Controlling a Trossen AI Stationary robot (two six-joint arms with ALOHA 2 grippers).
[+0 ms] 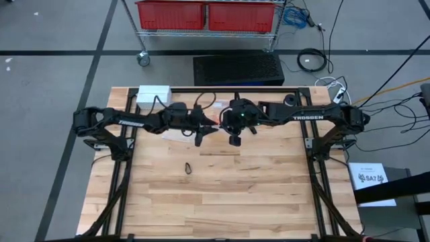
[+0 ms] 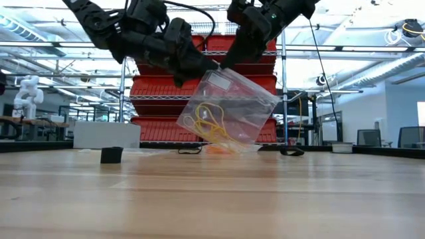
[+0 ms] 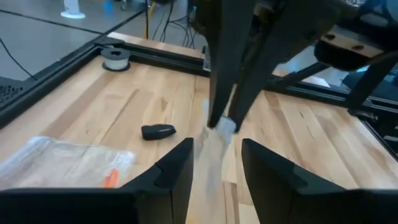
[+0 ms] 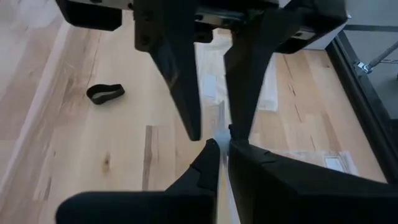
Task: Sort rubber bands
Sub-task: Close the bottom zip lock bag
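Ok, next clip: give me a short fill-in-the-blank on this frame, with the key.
1. The clear plastic bag hanging above the wooden table holds thin ___ rubber loops.
2. The right gripper is ___ on that bag's edge.
3. The left gripper's jaws stand ___.
4. A lone ___ rubber band lies on the table.

Missing: yellow; shut; open; black

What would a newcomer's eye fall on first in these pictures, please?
A clear bag with yellow bands inside hangs above mid-table, its top corner pinched by the right gripper. The left gripper sits beside it, fingers open around the bag's edge. A lone black band lies on the wood nearer the front.
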